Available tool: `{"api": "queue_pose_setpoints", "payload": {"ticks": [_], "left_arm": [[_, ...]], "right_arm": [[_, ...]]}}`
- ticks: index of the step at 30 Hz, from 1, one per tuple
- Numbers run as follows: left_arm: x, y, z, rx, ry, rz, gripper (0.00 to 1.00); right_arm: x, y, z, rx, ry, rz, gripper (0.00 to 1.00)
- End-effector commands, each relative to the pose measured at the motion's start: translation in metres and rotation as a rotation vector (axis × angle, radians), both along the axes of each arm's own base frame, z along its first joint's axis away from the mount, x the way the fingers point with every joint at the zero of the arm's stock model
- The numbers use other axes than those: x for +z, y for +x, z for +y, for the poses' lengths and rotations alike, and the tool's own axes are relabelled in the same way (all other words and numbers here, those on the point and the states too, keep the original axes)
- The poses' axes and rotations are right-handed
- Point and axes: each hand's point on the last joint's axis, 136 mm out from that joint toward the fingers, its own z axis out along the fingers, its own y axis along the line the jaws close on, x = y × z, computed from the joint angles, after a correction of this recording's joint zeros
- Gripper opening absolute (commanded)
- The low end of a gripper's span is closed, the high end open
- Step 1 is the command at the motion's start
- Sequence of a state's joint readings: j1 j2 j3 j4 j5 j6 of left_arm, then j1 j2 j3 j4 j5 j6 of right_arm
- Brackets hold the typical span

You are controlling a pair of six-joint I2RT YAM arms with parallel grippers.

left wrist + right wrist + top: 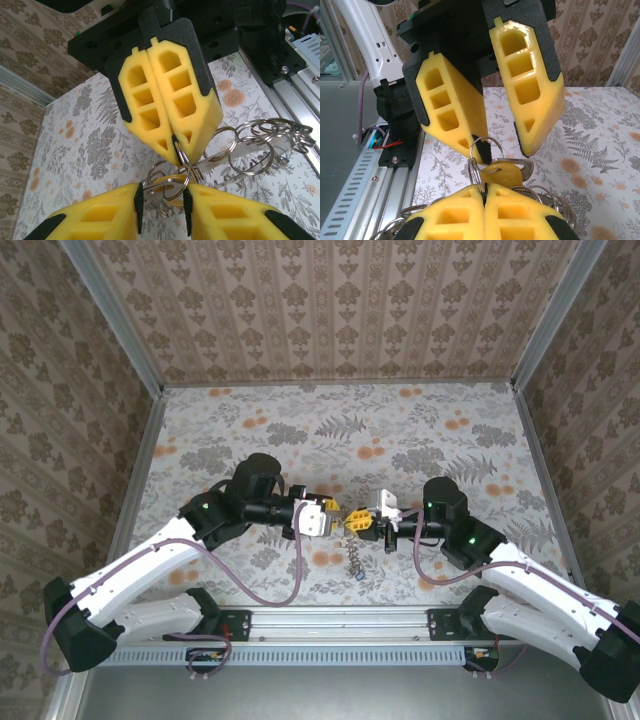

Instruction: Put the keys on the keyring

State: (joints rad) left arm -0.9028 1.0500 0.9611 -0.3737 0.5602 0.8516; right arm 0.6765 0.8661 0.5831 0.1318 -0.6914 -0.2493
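- Above the near middle of the table (300, 420), I am watching both grippers meeting tip to tip.
- My right gripper (484, 190) is pressing its fingers together on the keyring (358, 560), whose links are dangling below.
- My left gripper (505, 152) is holding its fingers apart, straddling a yellow key (502, 175) just beside the clamped ring.
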Motion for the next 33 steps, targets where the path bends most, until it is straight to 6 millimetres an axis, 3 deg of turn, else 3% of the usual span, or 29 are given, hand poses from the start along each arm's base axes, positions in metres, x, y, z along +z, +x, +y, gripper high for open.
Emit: {"api": "queue_pose_setpoints", "payload": {"ticks": [1,7,15,21,23,27,33], "left_arm": [[-0.014,-0.010,0.001,-0.047,0.033,0.007,0.33],[-0.020,-0.012,-0.001,-0.062,0.044,0.042,0.28],[-0.019,-0.010,0.003,-0.038,0.046,0.025,0.05],[-0.026,-0.009,0.008,-0.002,0.057,0.025,0.02],[-0.028,-0.011,0.009,0.004,0.047,0.033,0.02],[-0.021,-0.012,0.010,0.033,-0.003,0.055,0.23],[0.006,-0.006,0.016,0.092,-0.097,0.038,0.28]], "right_arm": [[0.029,-0.001,0.003,0.024,0.079,-0.062,0.00],[0.029,0.000,0.003,0.023,0.080,-0.063,0.00],[0.032,0.002,0.001,0.008,0.091,-0.055,0.00],[0.038,0.013,-0.004,-0.060,0.132,-0.046,0.00],[0.040,0.015,-0.004,-0.073,0.147,-0.043,0.00],[0.036,0.014,-0.003,-0.059,0.138,-0.039,0.00],[0.029,0.007,-0.001,-0.004,0.105,-0.055,0.00]]}}
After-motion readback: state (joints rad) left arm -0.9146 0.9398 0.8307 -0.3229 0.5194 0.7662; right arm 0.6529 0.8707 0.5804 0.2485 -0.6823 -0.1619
